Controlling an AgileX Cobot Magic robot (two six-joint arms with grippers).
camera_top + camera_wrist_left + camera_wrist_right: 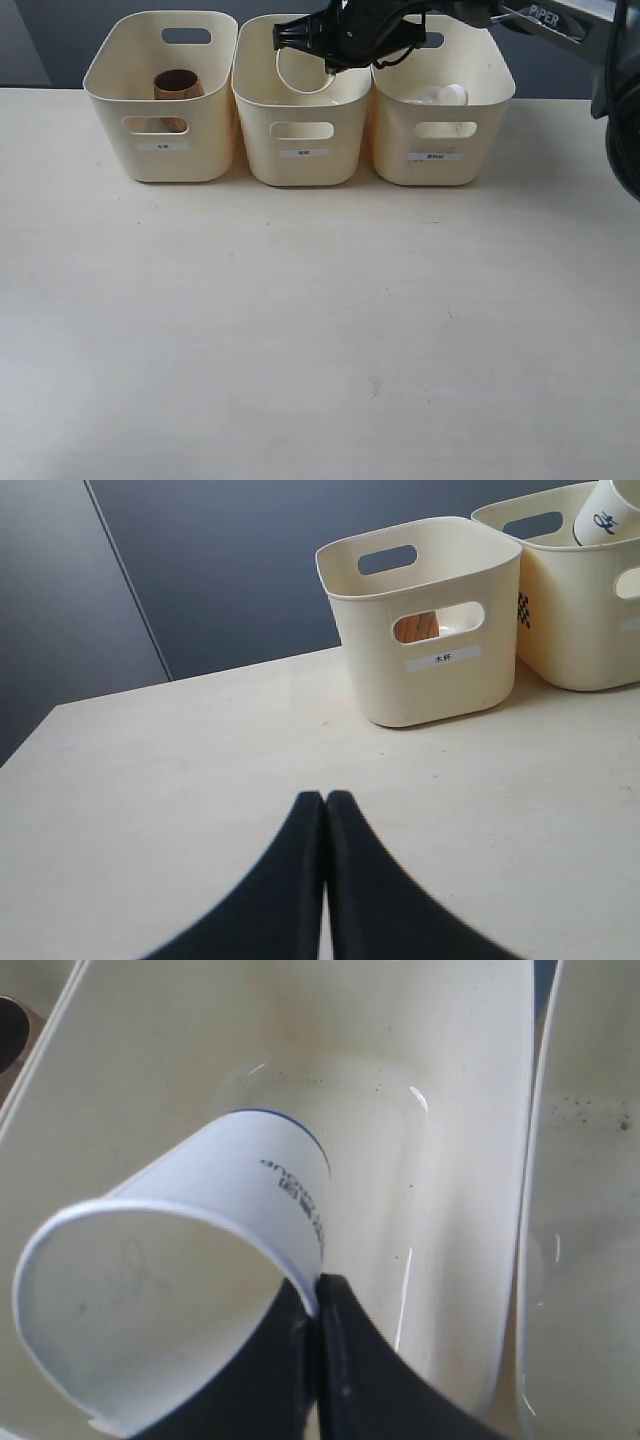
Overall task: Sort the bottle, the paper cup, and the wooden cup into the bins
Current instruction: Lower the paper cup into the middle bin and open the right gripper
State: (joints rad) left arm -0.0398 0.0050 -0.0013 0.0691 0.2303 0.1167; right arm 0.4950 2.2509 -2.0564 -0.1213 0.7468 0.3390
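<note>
Paper cup (305, 72): exterior view shows you it tilted over the middle bin (303, 150), pinched by the right gripper (330, 68); left wrist view, left gripper (325, 805) shut empty; right wrist view, fingers (335, 1345) clamp the cup's rim.

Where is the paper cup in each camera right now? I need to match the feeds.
Exterior view: paper cup held tilted over the middle bin by the right hand.
Left wrist view: only part of it shows, at the upper right corner.
Right wrist view: fills the lower left, mouth toward the camera.
Shared landmark: the middle bin.
</note>
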